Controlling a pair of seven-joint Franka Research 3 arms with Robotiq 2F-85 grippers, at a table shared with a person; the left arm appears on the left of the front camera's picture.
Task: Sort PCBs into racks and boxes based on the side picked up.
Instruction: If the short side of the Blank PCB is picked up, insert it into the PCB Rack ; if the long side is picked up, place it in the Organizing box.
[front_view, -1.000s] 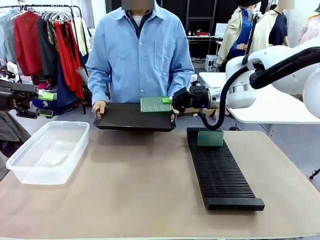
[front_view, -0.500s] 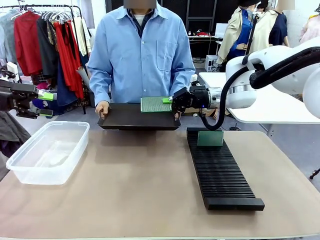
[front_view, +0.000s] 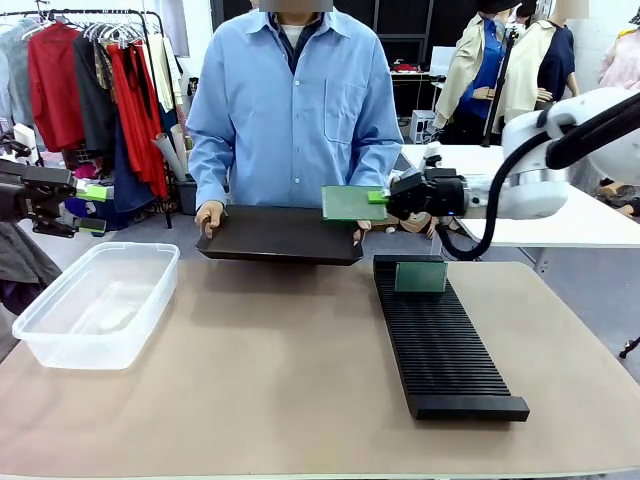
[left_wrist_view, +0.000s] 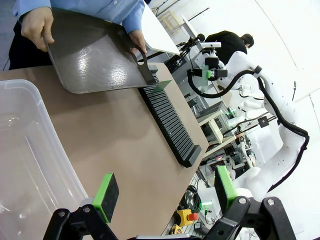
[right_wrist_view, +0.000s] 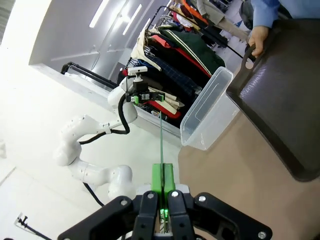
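Pinching thin flat green PCB edge-on: right hand | left hand pads apart | ribbed black rack

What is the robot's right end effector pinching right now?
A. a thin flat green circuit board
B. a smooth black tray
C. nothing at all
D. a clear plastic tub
A: the right end effector is shut on the edge of a thin flat green circuit board, holding it upright above the table beside the smooth flat black tray the person holds.
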